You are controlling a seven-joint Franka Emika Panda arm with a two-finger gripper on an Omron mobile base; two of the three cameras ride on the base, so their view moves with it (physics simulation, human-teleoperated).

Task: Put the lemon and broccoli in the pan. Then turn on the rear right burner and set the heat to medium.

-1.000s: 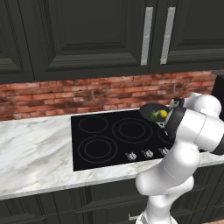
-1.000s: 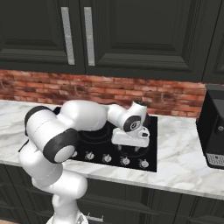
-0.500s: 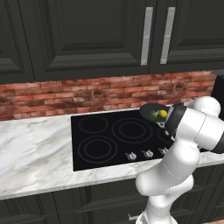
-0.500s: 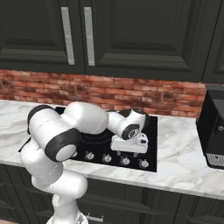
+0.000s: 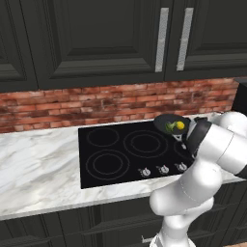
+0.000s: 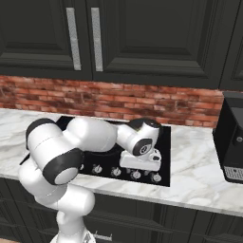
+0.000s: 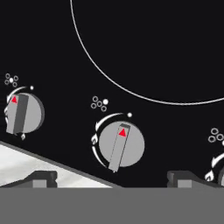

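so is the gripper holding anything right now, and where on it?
Nothing held. The gripper is open, fingertips spread either side of a stove knob without touching it. The lemon and broccoli sit in the pan.

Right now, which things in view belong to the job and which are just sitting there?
Job:
pan on the rear right burner
lemon and broccoli, already in the pan
stove knob centred ahead of the end effector
cooktop

Just there:
neighbouring knob
marble counter
brick wall
upper cabinets
black appliance at the counter's right end
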